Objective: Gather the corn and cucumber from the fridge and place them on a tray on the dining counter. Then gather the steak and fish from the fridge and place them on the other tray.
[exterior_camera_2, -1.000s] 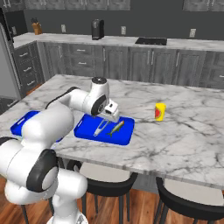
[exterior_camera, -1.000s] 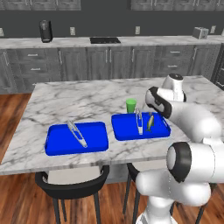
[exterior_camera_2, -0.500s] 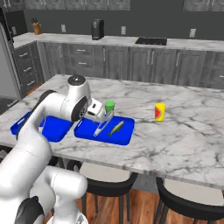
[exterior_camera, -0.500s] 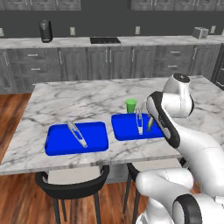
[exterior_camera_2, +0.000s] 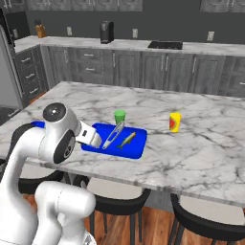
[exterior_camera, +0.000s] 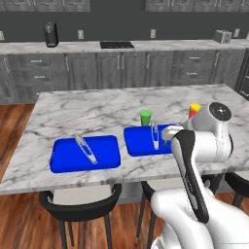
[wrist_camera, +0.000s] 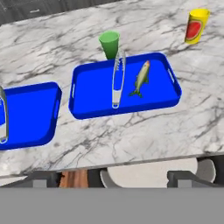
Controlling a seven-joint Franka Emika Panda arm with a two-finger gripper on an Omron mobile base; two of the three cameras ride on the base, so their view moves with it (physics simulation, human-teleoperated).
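Fish: a small silver-green fish (wrist_camera: 141,78) with a pale belly lies slantwise inside the nearer blue tray (wrist_camera: 168,100), head toward the far rim, tail toward the near one; it also shows in the right base view (exterior_camera_2: 127,140).
Tongs: a pair of metal tongs (wrist_camera: 118,78) lies lengthwise in the same tray, just beside the fish, its far end reaching over the rim toward the green cup (wrist_camera: 110,44).
Second tray: the other blue tray (exterior_camera: 107,158) sits beside the first on the dining counter (exterior_camera: 87,112), apart from it, and holds its own metal tongs (exterior_camera: 85,149).
Counter: white marble with grey veins; dark round stools (exterior_camera: 80,200) stand tucked along its near edge.
Cups: the green cup stands on the marble just beyond the tray's far rim; a yellow cup (wrist_camera: 195,26) with a red patch on its side stands well apart, on bare marble.
Lettering: the red patch on the yellow cup is too small to read as writing.
Gripper: the gripper (exterior_camera_2: 97,139), seen in the right base view above the tray's near end, has its jaws spread wide and holds nothing.
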